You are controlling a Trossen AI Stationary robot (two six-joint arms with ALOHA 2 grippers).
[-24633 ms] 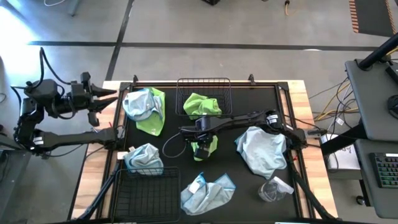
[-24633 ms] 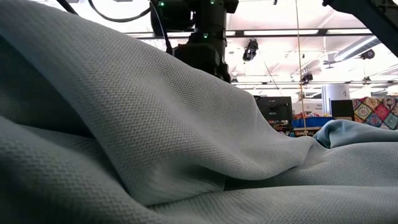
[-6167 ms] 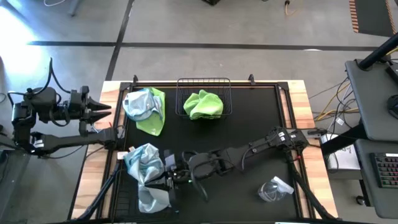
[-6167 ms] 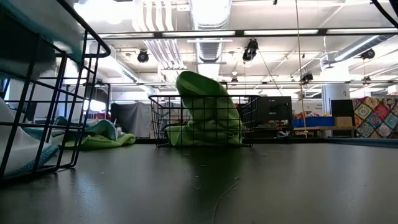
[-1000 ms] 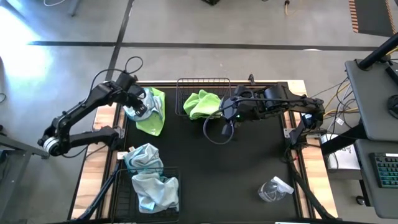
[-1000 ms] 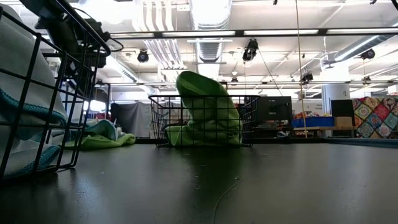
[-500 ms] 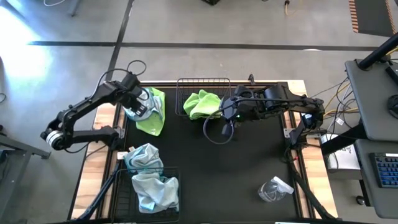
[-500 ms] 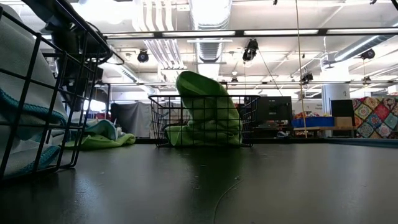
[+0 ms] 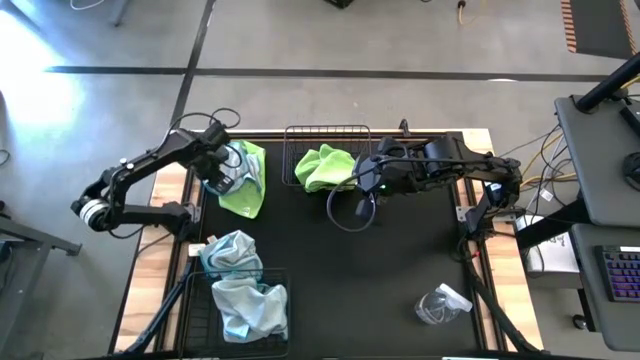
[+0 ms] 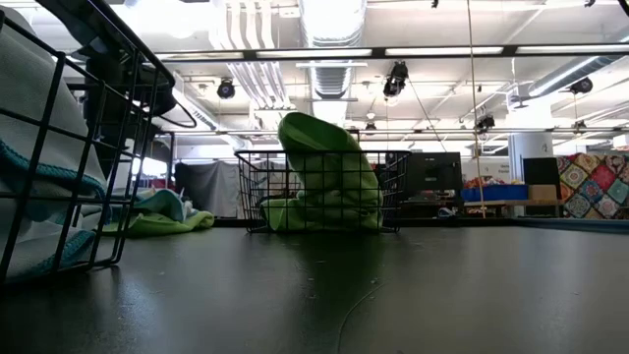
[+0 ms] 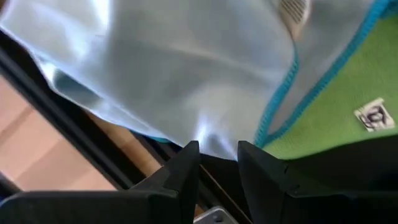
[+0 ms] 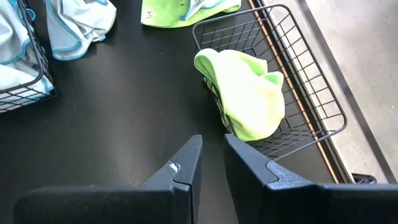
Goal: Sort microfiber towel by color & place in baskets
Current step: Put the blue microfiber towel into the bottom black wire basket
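My left gripper [image 9: 222, 172] [image 11: 217, 149] is above the far-left pile, a little open over a pale blue towel [image 9: 230, 162] [image 11: 186, 62]. That towel lies on a lime green towel [image 9: 248, 195] [image 11: 348, 93]. Another green towel [image 9: 325, 168] [image 12: 249, 93] [image 10: 329, 167] sits heaped in the far basket [image 9: 328, 132] [image 12: 298, 74]. The near basket [image 9: 225, 330] [image 10: 59, 167] holds pale blue towels [image 9: 250, 305], and one more pale blue towel [image 9: 228, 252] lies at its far edge. My right gripper [image 9: 364, 180] [image 12: 212, 146] is shut beside the far basket and touches nothing. My left gripper comes from above, slanting down, its two fingers at a puckered bit of the pale blue towel's edge. Whether it has any of the towel between them, and how many layers, cannot be told. The towel stays slack, lying on the green towel and the table.
A small clear plastic jar [image 9: 440, 303] lies near the table's near right corner. The black mat [image 9: 400, 270] between the baskets and the jar is bare. A loose cable loops under my right arm [image 9: 345, 210]. Wooden table edges border the mat.
My left arm's elbow has barely moved and its gripper has stayed at the far-left towel pile, shifting only slightly. The towels have not visibly moved.
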